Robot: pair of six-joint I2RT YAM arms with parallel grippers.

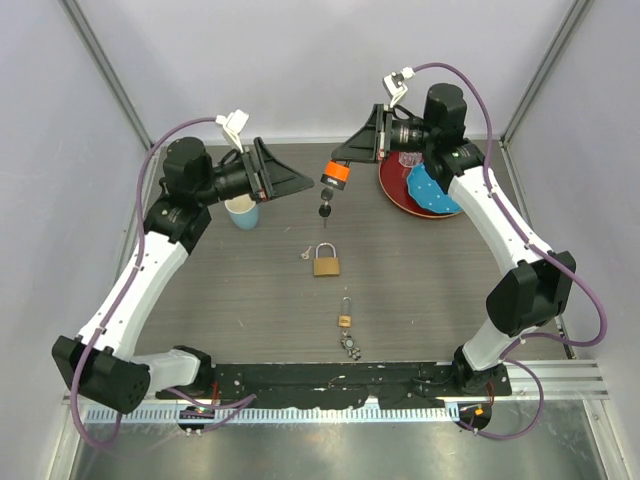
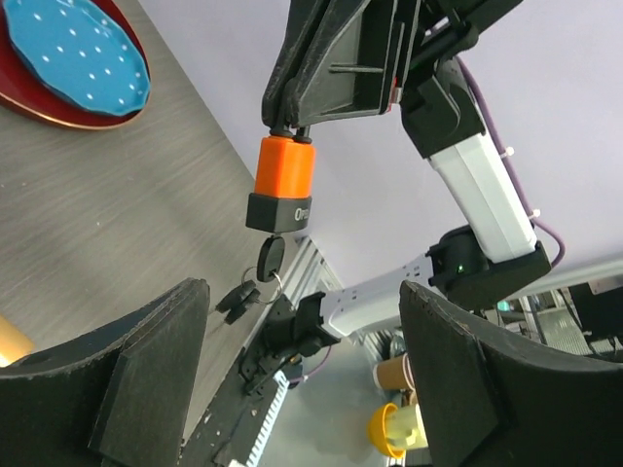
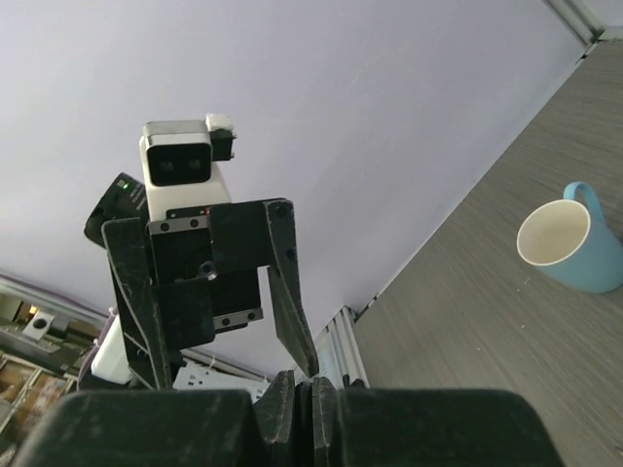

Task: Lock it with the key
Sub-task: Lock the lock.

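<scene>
Key bunch (image 1: 334, 180) hangs in the air beyond the big brass padlock (image 1: 327, 263), nearly straight out from the padlock's shackle and well clear of the desk (image 1: 420, 290). My right claw (image 1: 339, 161) is clenched on the top of its orange head. Below that head sits a black collar. A round black key head dangles from it on a ring, and a second black piece hangs off to one side.

My left claw (image 1: 305, 182) is released, its fingers spread wide with nothing between them. It floats to the far left of the padlock, level with the bunch and pointing at it.

The padlock lies flat on the desk with its shackle pointing away from my bases. A small silver key (image 1: 303, 253) lies just beside its far-left corner. On its near side, apart from it, lies a tiny brass padlock (image 1: 344, 321), with a silver keychain (image 1: 350, 347) nearer still.

A blue mug (image 1: 242, 211) stands upright to the far left of the big padlock, under my left wrist. From my right wrist camera I see its pale inside, blue outside and handle. To the far right of the padlock a red plate (image 1: 392, 196) holds a blue, white-dotted dish (image 1: 432, 192) with a wavy rim. My right forearm partly hides both.
</scene>
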